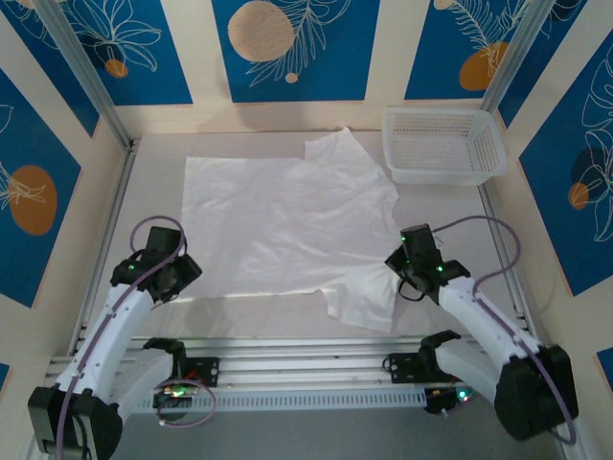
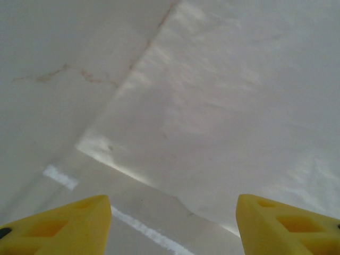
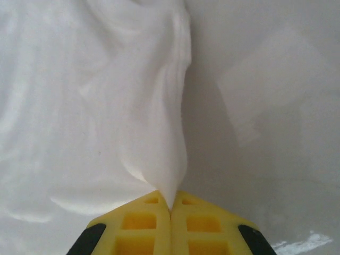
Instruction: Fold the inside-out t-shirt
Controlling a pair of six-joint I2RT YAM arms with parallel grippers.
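The inside-out t-shirt (image 1: 278,220) lies spread flat in the middle of the table (image 1: 153,182), and no fold looks made yet, so the whole job is ahead. Both sleeves sit on the right and the hem on the left, so its long axis seems to run left to right, neck pointing right. The right gripper (image 3: 170,206) is pinched tight on cloth at the near right sleeve. The left gripper (image 2: 172,211) hovers over the near left corner, fingers apart, holding nothing.
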